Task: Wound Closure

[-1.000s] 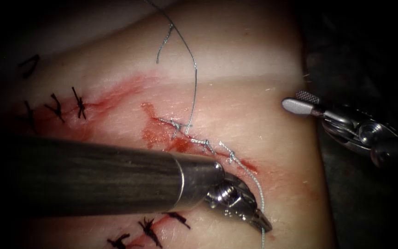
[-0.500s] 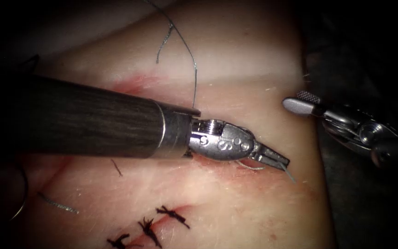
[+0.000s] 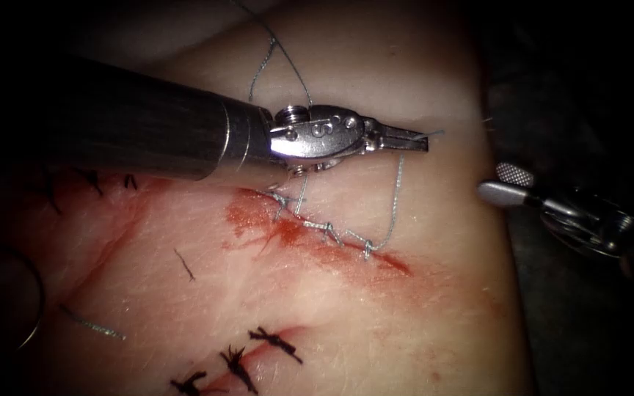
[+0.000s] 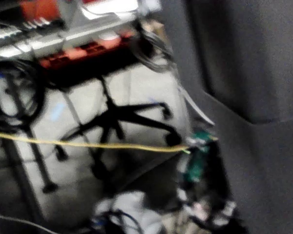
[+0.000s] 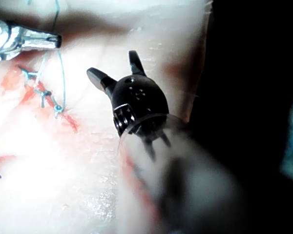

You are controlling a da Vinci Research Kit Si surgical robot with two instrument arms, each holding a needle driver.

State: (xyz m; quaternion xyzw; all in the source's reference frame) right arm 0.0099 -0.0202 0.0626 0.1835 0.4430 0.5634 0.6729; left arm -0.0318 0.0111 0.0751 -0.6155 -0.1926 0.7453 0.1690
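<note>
While the thread is being drawn up through the last stitch, a thin curved arc that I take for the needle (image 3: 41,299) lies free on the tissue (image 3: 376,330), well left of the cut (image 3: 317,235). Neither tool holds it and it does not seem to be in the tissue. Its bow bulges toward the cut, and I cannot tell which end is the tip.

Above the cut, the left claw (image 3: 412,139) is clamped on the thread (image 3: 396,194) close to its free end, and a short tail sticks out past the tips. A second ago this claw was low, below the cut's right end. It has since risen across the cut and taken the slack with it, so pulling thread through is the step in hand.

The held strand runs nearly upright in the endoscope view, from the cut's right end to the claw, slightly bowed, not quite taut. Its long axis crosses the cut's own line. Red fluid (image 3: 251,216) stains the cut's left end.

Well right of the cut, off the tissue's edge, the right claw (image 3: 508,185) stands spread and holds nothing.

In my judgement, the next move calls for steady, gentle tension so that the stitches (image 3: 328,231) seat without tearing.
</note>
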